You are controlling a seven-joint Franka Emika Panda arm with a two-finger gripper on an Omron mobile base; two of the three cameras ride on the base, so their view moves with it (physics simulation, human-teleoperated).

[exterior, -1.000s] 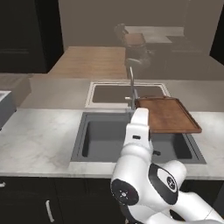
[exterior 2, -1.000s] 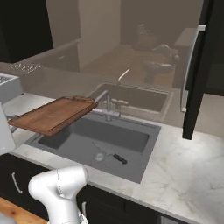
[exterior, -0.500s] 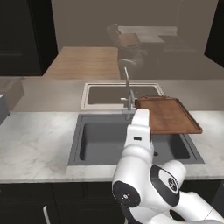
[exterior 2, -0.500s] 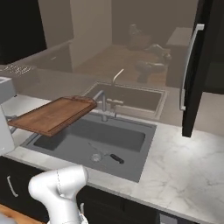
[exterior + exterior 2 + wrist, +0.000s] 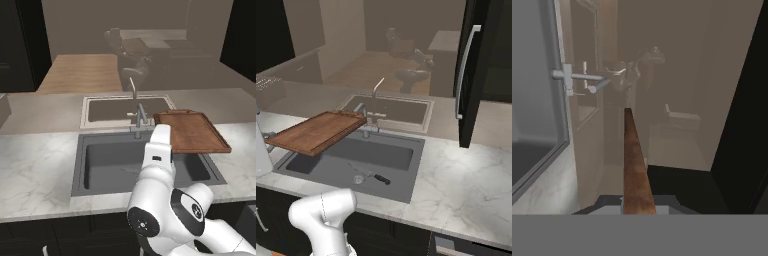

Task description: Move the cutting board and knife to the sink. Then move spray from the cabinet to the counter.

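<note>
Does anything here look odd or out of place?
Yes: the cutting board is not resting on anything; it hangs level in the air over one end of the sink, clamped edge-on in the gripper. The knife lies in the basin.

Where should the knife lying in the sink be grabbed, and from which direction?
By its black handle, from straight above. The knife lies flat on the floor of the sink, so the walls block a sideways approach, and the handle is thicker than the blade. Set the jaws across the handle. The gripper is shut on the cutting board, so that probably goes down first.
</note>
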